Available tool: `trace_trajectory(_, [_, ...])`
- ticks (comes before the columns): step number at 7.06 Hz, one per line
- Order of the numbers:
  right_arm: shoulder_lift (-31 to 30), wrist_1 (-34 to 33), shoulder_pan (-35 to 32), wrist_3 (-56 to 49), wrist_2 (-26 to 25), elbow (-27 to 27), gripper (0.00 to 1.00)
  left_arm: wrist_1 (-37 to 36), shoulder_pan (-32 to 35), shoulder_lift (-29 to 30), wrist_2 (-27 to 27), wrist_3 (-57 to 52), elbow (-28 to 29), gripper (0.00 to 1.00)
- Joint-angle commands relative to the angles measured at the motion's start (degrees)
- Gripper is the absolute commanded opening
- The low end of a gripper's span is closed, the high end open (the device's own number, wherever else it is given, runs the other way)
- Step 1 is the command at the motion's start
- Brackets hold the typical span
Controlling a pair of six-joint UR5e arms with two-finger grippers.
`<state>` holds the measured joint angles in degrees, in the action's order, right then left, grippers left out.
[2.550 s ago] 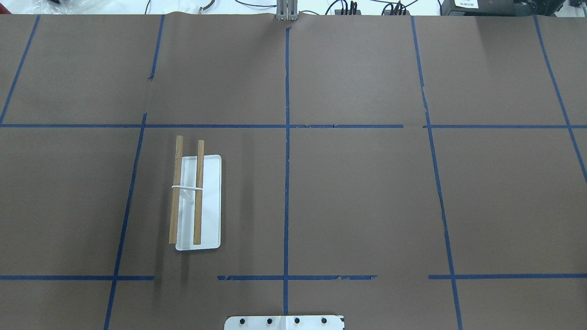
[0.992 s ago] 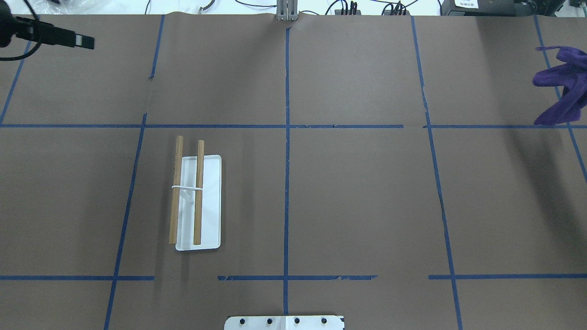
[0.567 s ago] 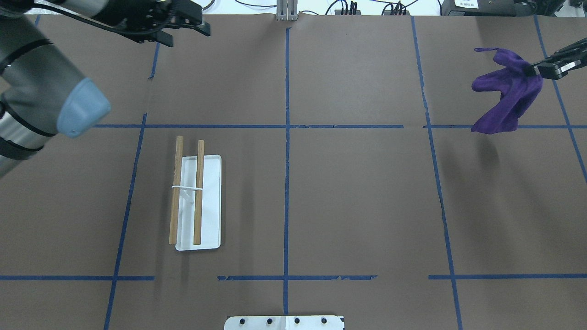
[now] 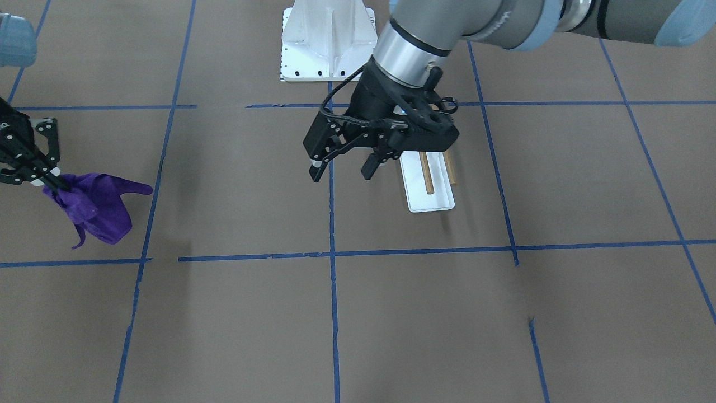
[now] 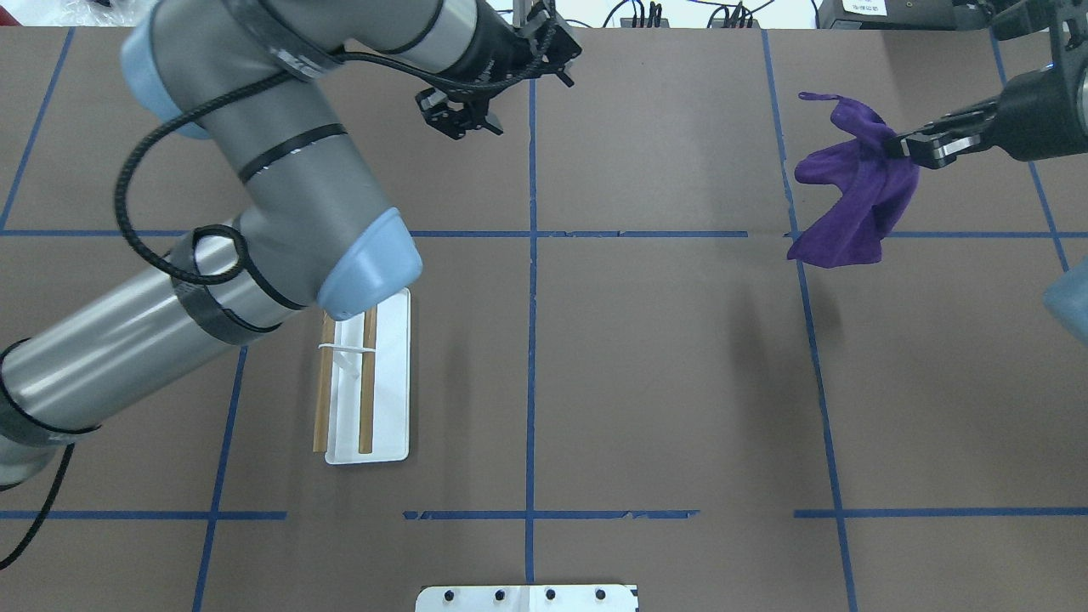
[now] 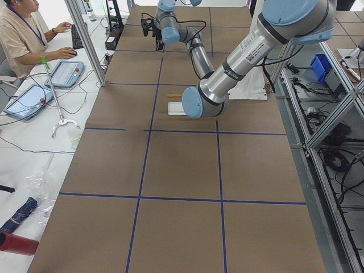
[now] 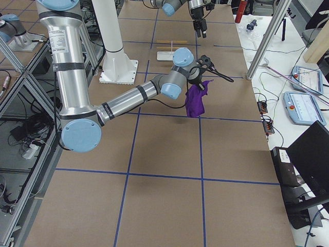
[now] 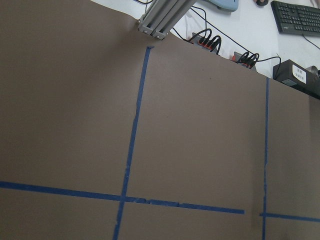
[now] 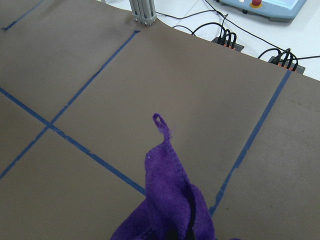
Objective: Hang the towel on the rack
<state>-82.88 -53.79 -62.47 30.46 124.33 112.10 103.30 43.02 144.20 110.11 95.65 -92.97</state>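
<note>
Logged towel [image 5: 854, 200], purple, pinched at one upper edge by right gripper [image 5: 905, 146], fingers closed tight on the cloth. Saw the rest of the cloth hanging loose and crumpled below the grip, clear of the table [image 5: 663, 382], with a soft shadow on the brown paper underneath. Placed it over the far right part of the table, beside a blue tape line [image 5: 532, 340] of the grid. In the right wrist view, saw only the top of the cloth at the lower edge, with a small loop [image 9: 160, 120] sticking up. Logged left gripper [image 4: 341, 168] with fingers spread apart and nothing between them, held above the table near the centre tape line on the far side from the robot, well apart from the towel. In the left wrist view, found brown paper, tape and an aluminium post [image 8: 162, 17] at the table edge. Found rack [image 5: 391, 374] on the robot's left half of the table, white base flat on the paper, two brown rods [image 5: 367, 382] parallel above it and running away from the robot, joined by a white bracket [image 5: 347, 348]. Noted nothing draped on the rods. Noted far end of rack hidden under the left arm's elbow [image 5: 370, 263] in the overhead view. Noted white pedestal [image 4: 327, 39] at the robot's edge.
</note>
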Motion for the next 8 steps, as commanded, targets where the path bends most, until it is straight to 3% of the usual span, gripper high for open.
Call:
trace_trajectory(1, [0.0,0.0,7.2,3.6,-9.2,5.0,0.00,0.1,-3.2,6.1,-3.1,10.1,5.2,0.71])
trace_trajectory(2, [0.2,-0.1,11.1,3.6,-14.4,5.9,0.00,0.1,-5.1,7.4,-3.2,13.0,5.5,0.64])
trace_trajectory(6, [4.3,-0.4,21.4,2.9,-25.2,5.8,0.00,0.4,-7.4,10.0,-7.4,20.7,9.9,0.64])
trace_trajectory(8, [5.5,-0.4,22.6,2.9,-26.6,6.1,0.00,0.1,-7.4,9.7,-7.5,22.3,9.9,0.63])
